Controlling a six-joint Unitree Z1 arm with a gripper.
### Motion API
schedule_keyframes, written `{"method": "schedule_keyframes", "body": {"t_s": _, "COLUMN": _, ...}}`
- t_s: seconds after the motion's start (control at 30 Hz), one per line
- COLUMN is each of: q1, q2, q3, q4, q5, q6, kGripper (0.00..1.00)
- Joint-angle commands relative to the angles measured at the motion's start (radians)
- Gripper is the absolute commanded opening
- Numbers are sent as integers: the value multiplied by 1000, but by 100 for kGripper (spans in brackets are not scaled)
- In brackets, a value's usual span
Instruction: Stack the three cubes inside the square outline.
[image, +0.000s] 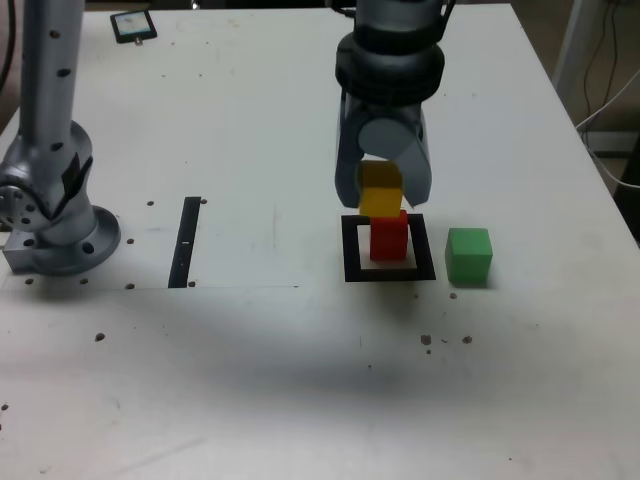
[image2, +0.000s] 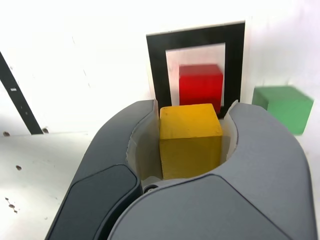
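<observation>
The red cube (image: 389, 238) (image2: 200, 84) stands inside the black square outline (image: 352, 261) (image2: 156, 65). My gripper (image: 383, 195) (image2: 191, 117) is shut on the yellow cube (image: 380, 192) (image2: 190, 138), which hangs just above and slightly behind the red one. The green cube (image: 468, 255) (image2: 284, 107) rests on the table just outside the outline, on the exterior view's right.
A thin black strip (image: 186, 241) (image2: 17, 95) lies on the white table (image: 250, 130) toward the exterior view's left. The arm's grey base (image: 55, 215) stands at the left edge. A small dark device (image: 133, 26) sits at the far back left.
</observation>
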Motion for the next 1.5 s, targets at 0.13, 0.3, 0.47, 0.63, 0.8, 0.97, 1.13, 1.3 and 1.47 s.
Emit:
{"method": "schedule_keyframes", "body": {"t_s": 0.13, "q1": 36, "q2": 42, "q3": 43, "q4": -56, "q5": -21, "q6": 18, "kGripper": 22}}
{"method": "schedule_keyframes", "body": {"t_s": 0.3, "q1": 46, "q2": 60, "q3": 48, "q4": -83, "q5": -40, "q6": 30, "kGripper": 25}}
{"method": "schedule_keyframes", "body": {"t_s": 0.47, "q1": 46, "q2": 64, "q3": 41, "q4": -84, "q5": -46, "q6": 38, "kGripper": 35}}
{"method": "schedule_keyframes", "body": {"t_s": 0.63, "q1": 45, "q2": 63, "q3": 34, "q4": -85, "q5": -44, "q6": 45, "kGripper": 38}}
{"method": "schedule_keyframes", "body": {"t_s": 0.8, "q1": 44, "q2": 63, "q3": 35, "q4": -90, "q5": -39, "q6": 49, "kGripper": 56}}
{"method": "schedule_keyframes", "body": {"t_s": 0.97, "q1": 42, "q2": 65, "q3": 40, "q4": -100, "q5": -39, "q6": 56, "kGripper": 92}}
{"method": "schedule_keyframes", "body": {"t_s": 1.13, "q1": 42, "q2": 62, "q3": 42, "q4": -102, "q5": -43, "q6": 55, "kGripper": 100}}
{"method": "schedule_keyframes", "body": {"t_s": 1.3, "q1": 42, "q2": 58, "q3": 46, "q4": -98, "q5": -40, "q6": 55, "kGripper": 100}}
{"method": "schedule_keyframes", "body": {"t_s": 1.47, "q1": 40, "q2": 44, "q3": 48, "q4": -96, "q5": -32, "q6": 58, "kGripper": 100}}
